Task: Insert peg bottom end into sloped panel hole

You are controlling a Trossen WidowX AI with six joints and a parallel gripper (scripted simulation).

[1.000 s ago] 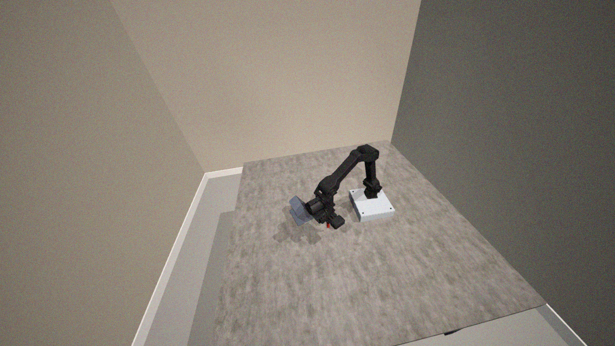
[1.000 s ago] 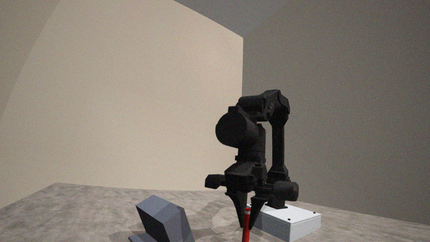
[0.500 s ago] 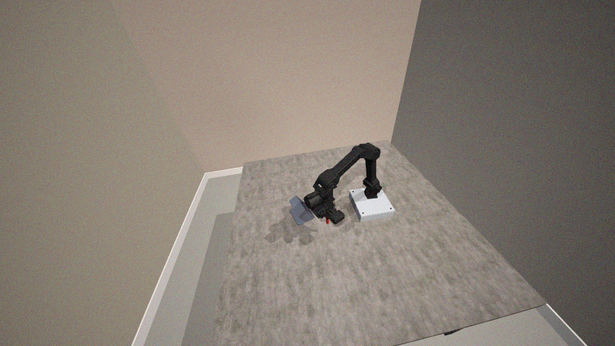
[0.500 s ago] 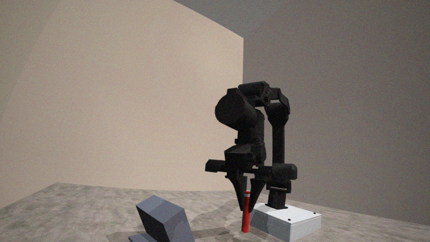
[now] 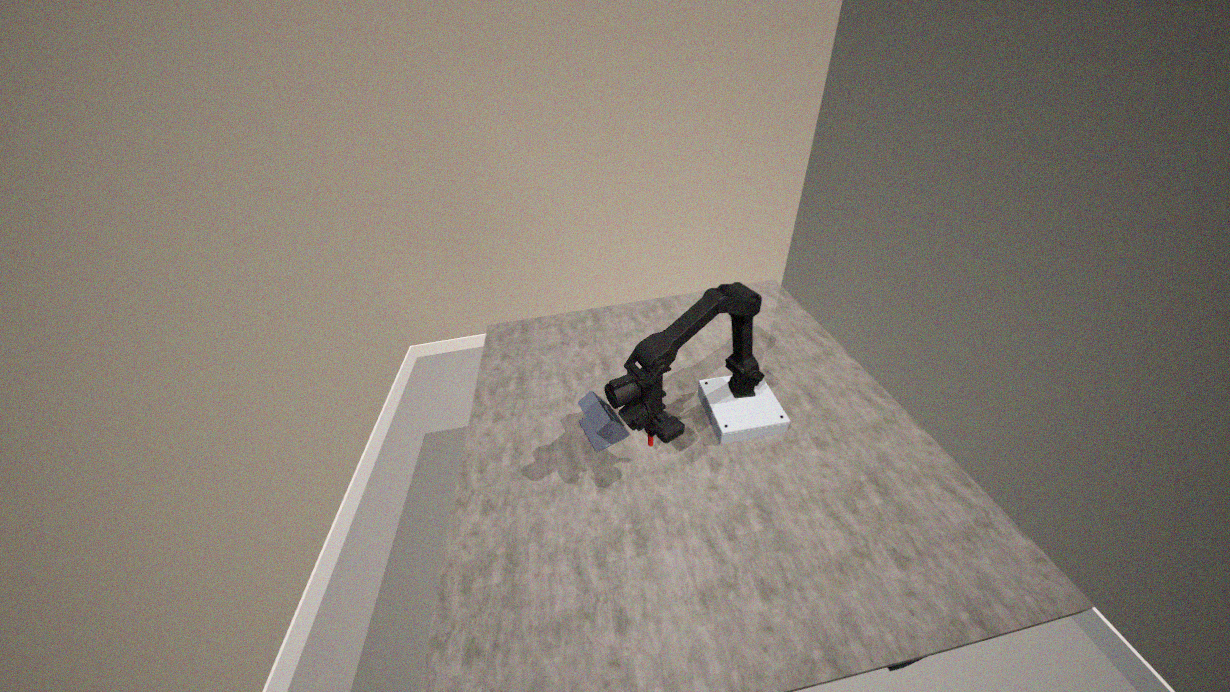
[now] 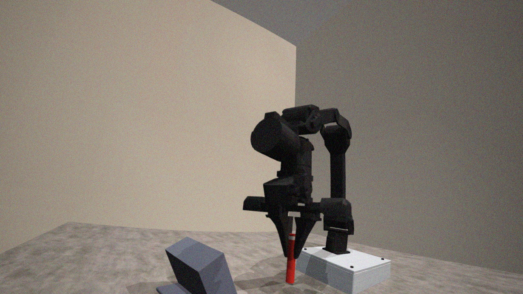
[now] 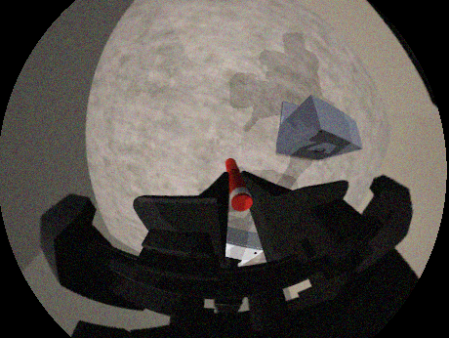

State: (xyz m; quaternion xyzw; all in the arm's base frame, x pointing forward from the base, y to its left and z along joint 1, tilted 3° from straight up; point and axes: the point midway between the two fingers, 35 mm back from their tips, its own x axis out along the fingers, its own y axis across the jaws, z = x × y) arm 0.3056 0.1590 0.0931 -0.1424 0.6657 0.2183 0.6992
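My gripper (image 5: 653,430) (image 6: 291,252) (image 7: 233,176) points straight down and is shut on the upper part of the red peg (image 5: 651,439) (image 6: 290,266) (image 7: 236,186). The peg hangs upright between the fingers, with its lower end close to the table top. The grey-blue sloped panel (image 5: 599,421) (image 6: 199,267) (image 7: 318,122) stands on the table just left of the peg, a short gap away. Its dark hole (image 7: 318,147) shows on the sloped face in the wrist view. The hole is hidden in the top and exterior views.
The arm's white base box (image 5: 744,413) (image 6: 339,268) stands close to the right of the peg. The grey table (image 5: 688,533) (image 6: 91,248) ends at an edge on the left, with the light floor lower down beyond it.
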